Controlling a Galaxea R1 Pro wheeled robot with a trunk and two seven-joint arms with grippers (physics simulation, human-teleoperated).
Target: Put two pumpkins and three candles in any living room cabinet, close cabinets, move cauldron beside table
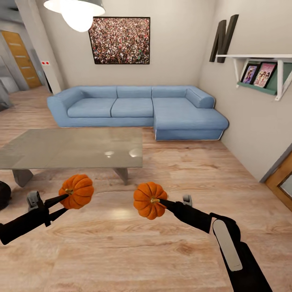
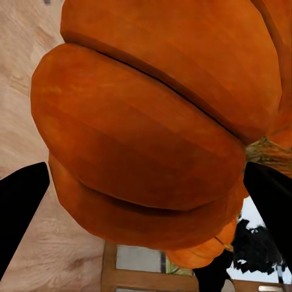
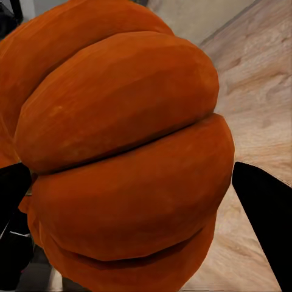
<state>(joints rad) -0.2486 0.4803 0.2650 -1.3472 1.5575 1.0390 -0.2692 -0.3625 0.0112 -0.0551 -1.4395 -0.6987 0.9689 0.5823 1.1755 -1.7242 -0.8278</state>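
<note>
Currently one pumpkin [image 1: 76,191] is pinched in the left claw [image 1: 65,199] and the other pumpkin [image 1: 149,200] in the right claw [image 1: 161,201] — both held off the floor near the glass desk [image 1: 48,150] — no cabinet is seen ahead.

Two small round orange ribbed pumpkins, both held off the wooden floor. One [image 1: 76,191] pinched in the left gripper [image 1: 65,203], stem turned toward the fingers, ribs broad and glossy up close [image 2: 146,121]. Other [image 1: 149,200] pinched in the right gripper [image 1: 162,201], stem likewise facing its fingers [image 3: 121,164]. Well apart, at about the same height.
</note>
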